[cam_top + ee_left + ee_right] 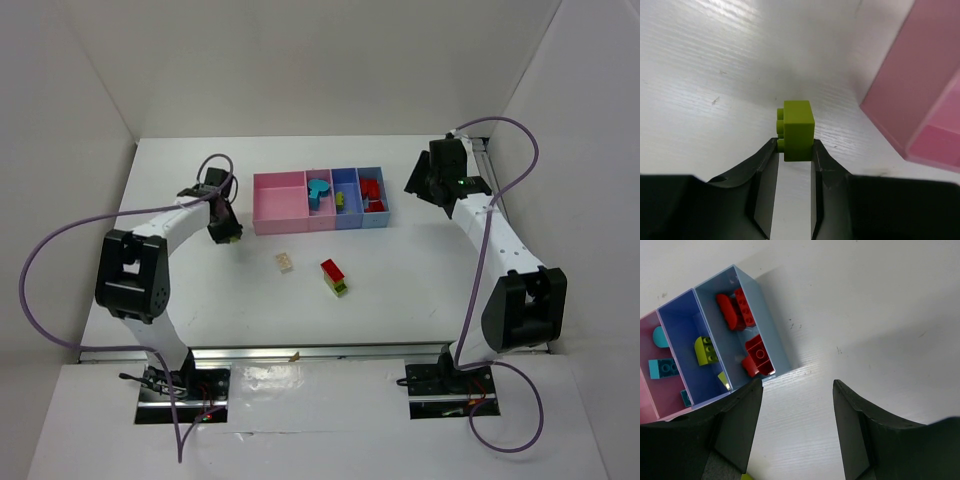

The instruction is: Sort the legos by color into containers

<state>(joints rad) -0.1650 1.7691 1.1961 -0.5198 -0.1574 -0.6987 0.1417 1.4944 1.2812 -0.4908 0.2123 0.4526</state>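
Left wrist view showed the left pincer (795, 146) closed tight on a small yellow-green plastic brick (799, 125), with one finger on each side. The brick was low over the white table (715, 60), near the outer wall of the wide pink plastic bin (910, 85). I could not tell if the brick touched the table.

From the top view, that bin was the left end of a row of four joined bins (320, 226): pink, pink, blue, blue. A small beige brick (286, 261) and a red brick stacked on a yellow-green one (334, 277) lay on the table in front of the row, apart from each other.

The right pincer (796, 387) was open and held nothing. It hung over the table beside the light blue end bin (762, 315), which had red bricks (737, 310) in it. The darker blue bin (680, 325) next to it held yellow-green bricks (705, 351). The narrow pink bin (647, 340) after that held cyan bricks (662, 368).
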